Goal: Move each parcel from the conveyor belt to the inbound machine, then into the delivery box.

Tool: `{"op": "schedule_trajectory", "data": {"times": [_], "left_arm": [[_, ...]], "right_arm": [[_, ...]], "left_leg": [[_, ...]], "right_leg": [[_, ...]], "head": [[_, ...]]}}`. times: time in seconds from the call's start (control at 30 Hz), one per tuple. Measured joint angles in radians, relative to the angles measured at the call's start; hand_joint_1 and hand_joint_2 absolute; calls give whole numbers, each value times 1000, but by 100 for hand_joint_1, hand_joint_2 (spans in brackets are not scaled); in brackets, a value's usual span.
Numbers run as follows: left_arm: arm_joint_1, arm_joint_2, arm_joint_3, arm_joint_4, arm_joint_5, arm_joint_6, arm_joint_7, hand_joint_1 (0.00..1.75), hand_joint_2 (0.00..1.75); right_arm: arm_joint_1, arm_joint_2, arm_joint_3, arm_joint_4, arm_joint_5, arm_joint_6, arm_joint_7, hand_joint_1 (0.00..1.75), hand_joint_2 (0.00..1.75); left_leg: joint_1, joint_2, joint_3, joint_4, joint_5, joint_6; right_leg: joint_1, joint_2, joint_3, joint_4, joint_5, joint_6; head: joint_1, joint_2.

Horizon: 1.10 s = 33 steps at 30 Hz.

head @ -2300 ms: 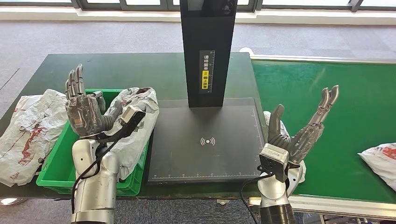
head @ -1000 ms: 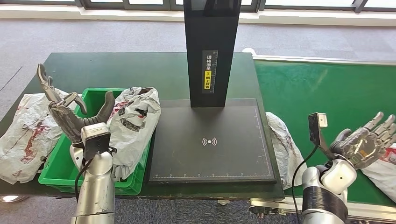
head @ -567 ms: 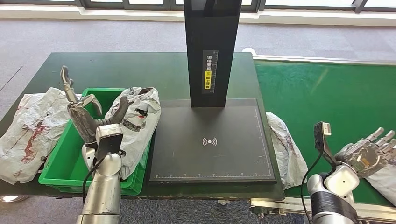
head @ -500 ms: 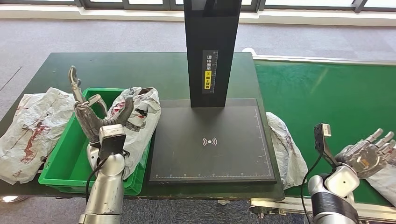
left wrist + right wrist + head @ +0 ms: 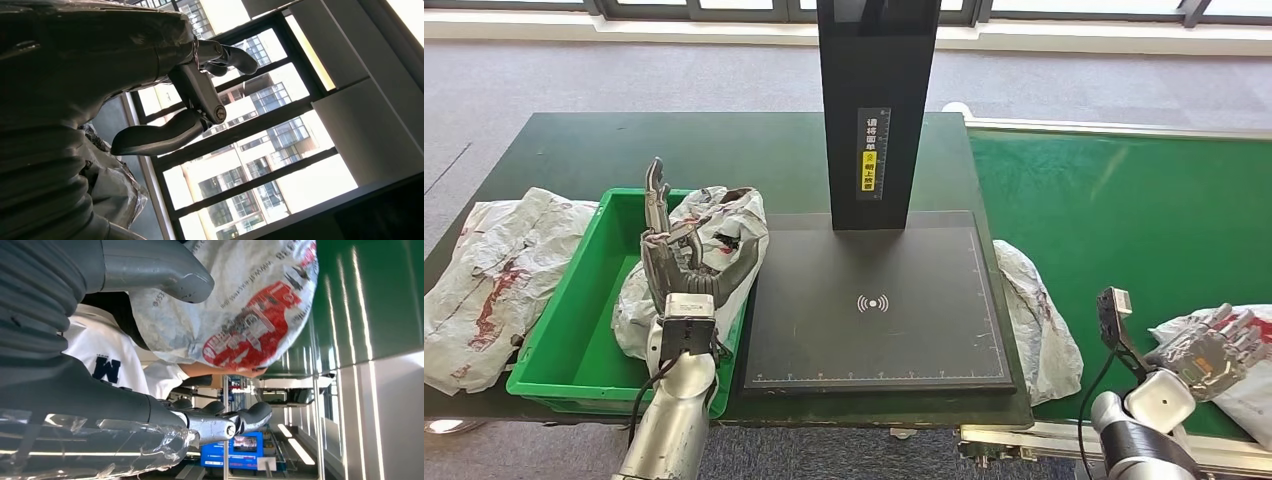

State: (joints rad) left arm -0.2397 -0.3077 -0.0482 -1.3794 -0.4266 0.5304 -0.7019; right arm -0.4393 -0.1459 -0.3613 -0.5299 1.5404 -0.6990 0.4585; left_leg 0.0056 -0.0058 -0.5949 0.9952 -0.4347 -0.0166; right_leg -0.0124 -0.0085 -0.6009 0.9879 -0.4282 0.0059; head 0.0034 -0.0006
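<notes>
Dark table (image 5: 574, 150), upper left, and green belt (image 5: 1124, 200) carry four crinkled plastic parcels (image 5: 494, 270); one lies in the crate (image 5: 574, 340). Left hand (image 5: 674, 260) fingers spread; right hand (image 5: 1214, 345) fingers apart over a parcel.

Parcel depot, conveyor belt (image 5: 1124, 200), inbound machine (image 5: 874, 290)

A dark table (image 5: 574, 150) carries a green plastic bin (image 5: 574, 340) at its left and a flat black scanner plate (image 5: 874, 300) with an upright black post (image 5: 874, 100) at centre. A crumpled white plastic parcel (image 5: 714, 250) lies in the bin, another (image 5: 484, 275) left of it. A green conveyor belt (image 5: 1124, 220) runs to the right, with a third parcel (image 5: 1034, 320) between plate and belt and a fourth (image 5: 1239, 355) at the belt's near right.
</notes>
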Motion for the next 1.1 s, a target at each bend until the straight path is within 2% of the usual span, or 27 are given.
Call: {"op": "schedule_trajectory", "data": {"times": [0.13, 0.37, 1.1], "left_arm": [[3, 1, -2, 0, 6, -6, 0, 0, 175], [3, 1, -2, 0, 7, -7, 0, 0, 175], [4, 2, -10, 3, 8, -7, 0, 0, 175]], "right_arm": [[-21, -18, 0, 87, 0, 0, 4, 0, 175], [-33, -34, 0, 151, 0, -1, -1, 0, 175], [-32, -47, 0, 182, 0, 11, -4, 0, 175]], "left_leg": [[0, 0, 0, 0, 0, 0], [0, 0, 0, 0, 0, 0], [0, 0, 0, 0, 0, 0]], "right_leg": [[0, 0, 0, 0, 0, 0], [0, 0, 0, 0, 0, 0], [0, 0, 0, 0, 0, 0]], "head": [[0, 0], [0, 0], [0, 0]]}}
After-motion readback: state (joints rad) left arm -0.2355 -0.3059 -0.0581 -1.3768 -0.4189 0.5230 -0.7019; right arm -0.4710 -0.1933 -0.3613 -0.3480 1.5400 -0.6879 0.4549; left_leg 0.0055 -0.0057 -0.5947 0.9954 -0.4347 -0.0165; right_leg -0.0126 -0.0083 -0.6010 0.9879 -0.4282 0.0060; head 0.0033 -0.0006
